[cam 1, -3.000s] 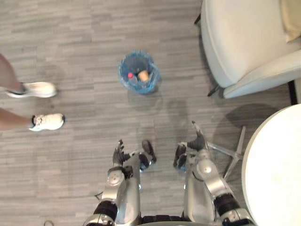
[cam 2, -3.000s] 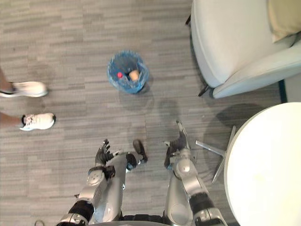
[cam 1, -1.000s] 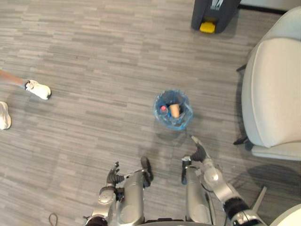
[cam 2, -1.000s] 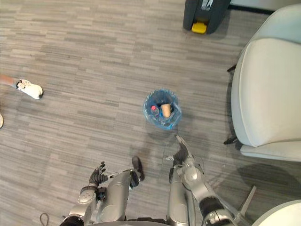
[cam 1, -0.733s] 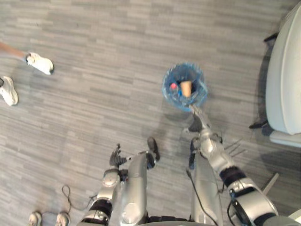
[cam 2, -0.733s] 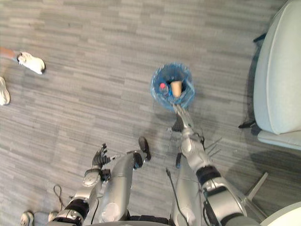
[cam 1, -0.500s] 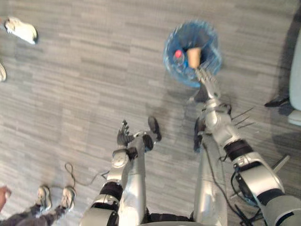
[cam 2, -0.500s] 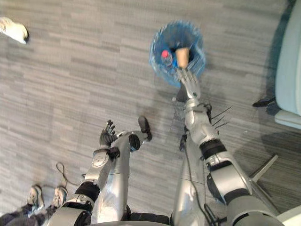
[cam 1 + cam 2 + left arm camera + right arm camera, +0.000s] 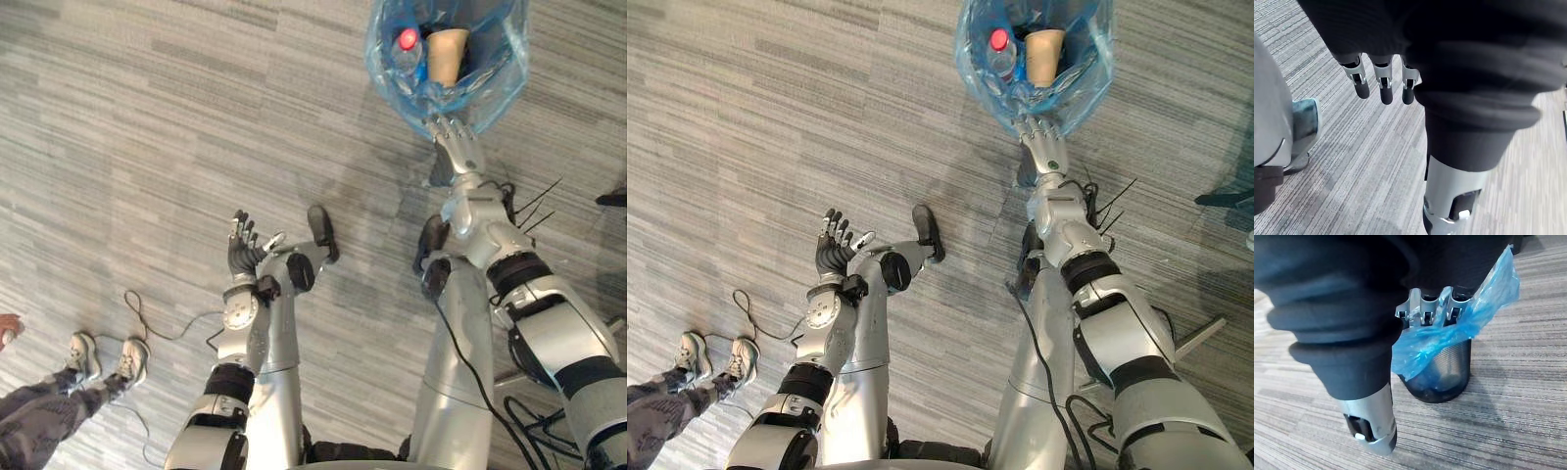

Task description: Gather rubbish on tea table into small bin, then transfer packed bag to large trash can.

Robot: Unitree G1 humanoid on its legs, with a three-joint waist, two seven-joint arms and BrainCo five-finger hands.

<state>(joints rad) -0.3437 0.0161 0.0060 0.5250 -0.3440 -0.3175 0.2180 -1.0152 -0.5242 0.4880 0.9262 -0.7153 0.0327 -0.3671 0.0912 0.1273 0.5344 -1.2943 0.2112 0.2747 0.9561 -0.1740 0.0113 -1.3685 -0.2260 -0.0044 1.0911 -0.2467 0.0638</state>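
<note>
- Small bin [image 9: 1085, 90] lined with blue bag [image 9: 973, 61]; red-capped bottle [image 9: 997, 49] and paper cup [image 9: 1042, 55] inside.
- Right robot hand [image 9: 1042, 143] at bin's near rim, fingers straight on bag.
- Left robot hand [image 9: 833, 249] well apart from bin, fingers spread.

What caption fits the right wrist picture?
The robot's right hand at the rim of the blue bag lining the small mesh bin.

The bin [image 9: 1442, 374] is finished in dark mesh and is lined with a translucent blue bag [image 9: 490, 90]. The bottle [image 9: 405, 49] is capped in red; the cup [image 9: 447, 55] is coloured tan. The floor [image 9: 127, 127] is patterned in grey streaks.
</note>
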